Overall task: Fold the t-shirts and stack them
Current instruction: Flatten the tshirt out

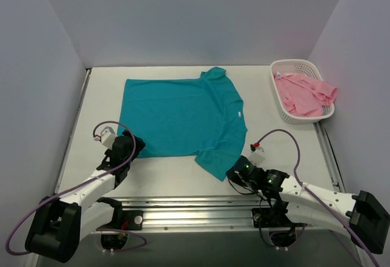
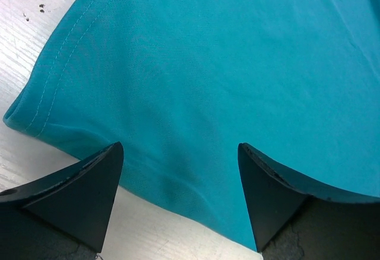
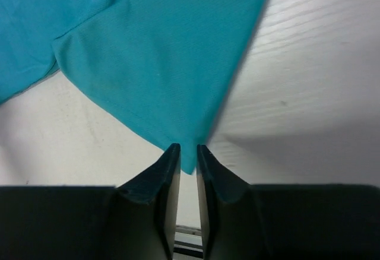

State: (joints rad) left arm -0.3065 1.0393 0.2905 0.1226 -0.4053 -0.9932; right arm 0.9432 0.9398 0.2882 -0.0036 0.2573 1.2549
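Right pincer (image 3: 188,151) nipping teal t-shirt (image 1: 183,114) sleeve, body spread flat

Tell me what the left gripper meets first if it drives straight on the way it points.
The teal t-shirt. Its hemmed edge lies right ahead of the left gripper, between the open fingers, so cloth comes first, with the table under it. How high the fingers ride is unclear.

A white plastic lattice basket (image 1: 301,119) stands on the white wood-grain surface (image 1: 103,96), well beyond the right jaws and to their right. A silver metal rail (image 1: 195,209) runs just behind both jaws.
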